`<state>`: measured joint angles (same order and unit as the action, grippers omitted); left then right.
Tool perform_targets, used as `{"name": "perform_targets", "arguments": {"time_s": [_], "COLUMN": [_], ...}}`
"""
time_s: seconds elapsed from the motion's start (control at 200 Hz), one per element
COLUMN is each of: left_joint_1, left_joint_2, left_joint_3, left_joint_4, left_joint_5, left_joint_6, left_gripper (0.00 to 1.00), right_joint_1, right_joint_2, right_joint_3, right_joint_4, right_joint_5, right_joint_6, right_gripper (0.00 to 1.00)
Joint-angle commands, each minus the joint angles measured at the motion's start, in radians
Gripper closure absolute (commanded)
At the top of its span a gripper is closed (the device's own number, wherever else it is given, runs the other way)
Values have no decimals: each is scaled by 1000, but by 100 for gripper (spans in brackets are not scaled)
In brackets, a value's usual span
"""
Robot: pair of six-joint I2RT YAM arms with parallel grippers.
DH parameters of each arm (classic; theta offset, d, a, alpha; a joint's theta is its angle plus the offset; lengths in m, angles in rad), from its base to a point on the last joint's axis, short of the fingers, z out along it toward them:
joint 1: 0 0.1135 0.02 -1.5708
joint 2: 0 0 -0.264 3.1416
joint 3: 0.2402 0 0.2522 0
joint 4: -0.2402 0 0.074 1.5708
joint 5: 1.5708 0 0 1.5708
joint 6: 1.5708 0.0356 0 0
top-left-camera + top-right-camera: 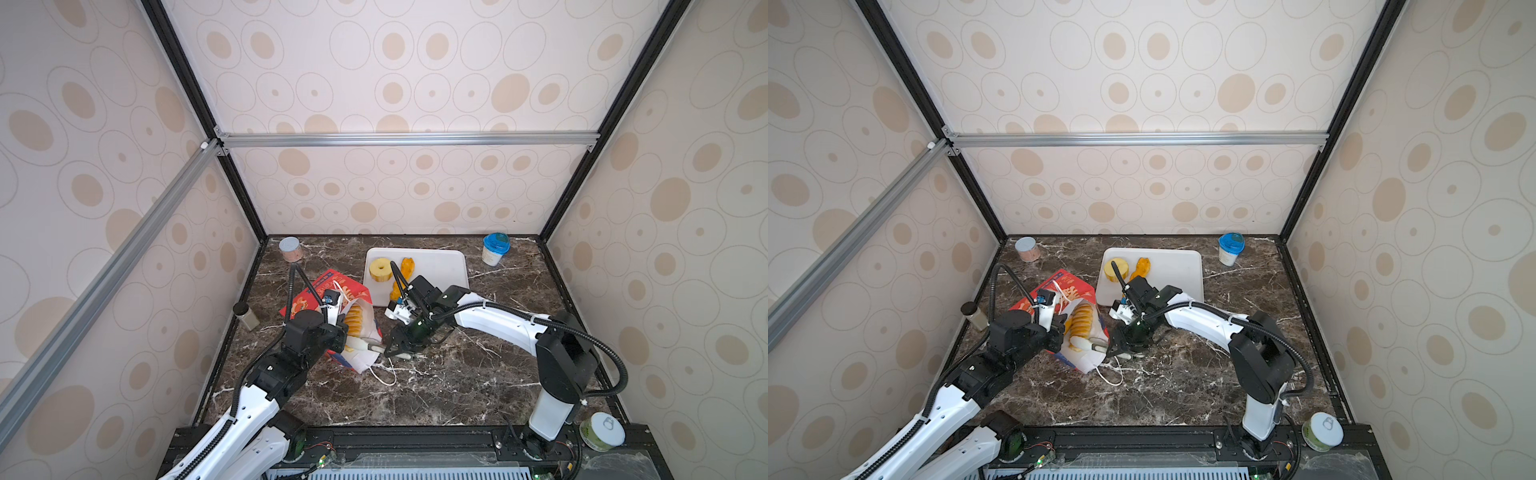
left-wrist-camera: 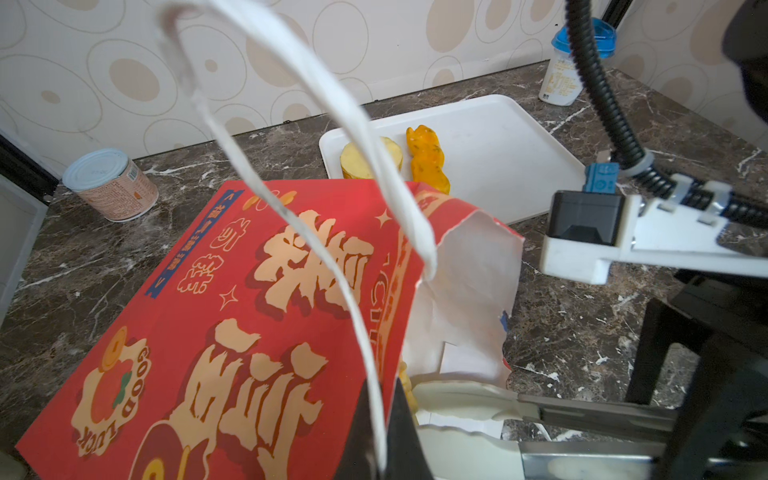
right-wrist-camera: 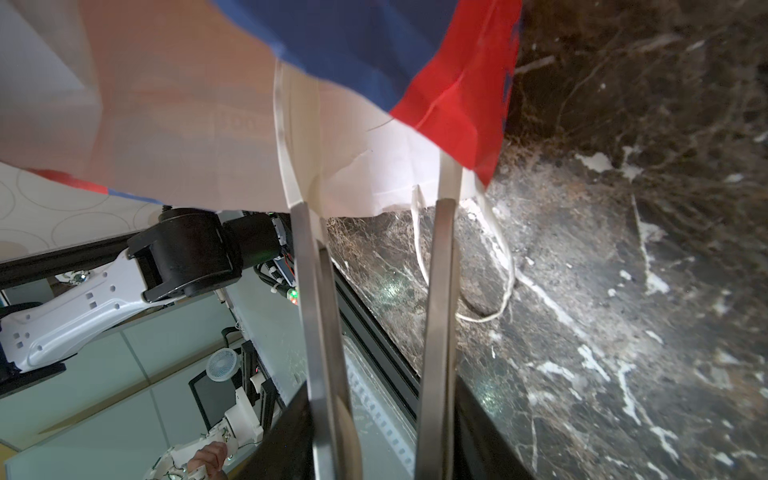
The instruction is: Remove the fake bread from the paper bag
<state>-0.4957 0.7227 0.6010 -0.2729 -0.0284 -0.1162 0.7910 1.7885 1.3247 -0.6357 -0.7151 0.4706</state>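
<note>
At the near rail, right corner: green can (image 1: 601,432), upright, off the table (image 1: 457,386).

On the marble, near middle: loose cord (image 1: 384,376), white, looped flat, running from the bag's (image 2: 249,311) mouth.

Left claw (image 2: 376,419): fingers pressed together, pinching the bag's upper rim at the mouth. The second cord (image 2: 332,124) ran through the same pinch and arched up past the wrist camera.

Right claw (image 3: 370,166): jaws spread partway. The white tips were pushed into the bag's mouth and lay against the white lining. Whether they touched any bread could not be told.

Bag: red with pale lettering, on its side left of centre, its mouth turned toward the right claw and held up by the left claw.

Bread, still bagged: ridged loaf (image 1: 354,319), yellow-orange, showing inside the mouth, just beyond the right claw's tips.

By the left wall: jar (image 1: 246,316), black-capped, upright.

Beyond the bag, to its right: tray (image 1: 440,270), white, flat on the table.

Bread, already out: ring (image 1: 380,269) and twisted stick (image 1: 407,267), just beside each other on the tray's left part.

Along the far edge: pink can (image 1: 290,249) in the left corner and blue-lidded cup (image 1: 495,248) in the right, both upright and well apart.
</note>
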Motion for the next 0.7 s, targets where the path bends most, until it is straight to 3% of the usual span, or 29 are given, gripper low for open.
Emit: {"name": "perform_targets", "arguments": {"time_s": [0.0, 0.21, 0.29, 0.435, 0.53, 0.695], "left_joint_1": [-4, -3, -4, -3, -4, -4], "left_joint_2": [-28, -37, -41, -54, -57, -56], "left_joint_3": [36, 20, 19, 5, -3, -15], "left_joint_4": [28, 28, 24, 31, 34, 41], "left_joint_5": [5, 8, 4, -16, -27, -41], "left_joint_6": [0, 1, 1, -5, -11, -17], "left_gripper": [100, 100, 100, 100, 100, 100], "right_joint_1": [-1, -1, -2, -2, -1, -1], "right_joint_2": [27, 79, 90, 78, 57, -10], "right_joint_3": [31, 55, 69, 68, 64, 55], "right_joint_4": [57, 100, 77, 37, 3, -58], "right_joint_5": [-58, -95, -89, -73, -52, -17], "right_joint_6": [28, 57, 45, 22, 2, -37], "right_gripper": [51, 53, 57, 79, 100, 100]}}
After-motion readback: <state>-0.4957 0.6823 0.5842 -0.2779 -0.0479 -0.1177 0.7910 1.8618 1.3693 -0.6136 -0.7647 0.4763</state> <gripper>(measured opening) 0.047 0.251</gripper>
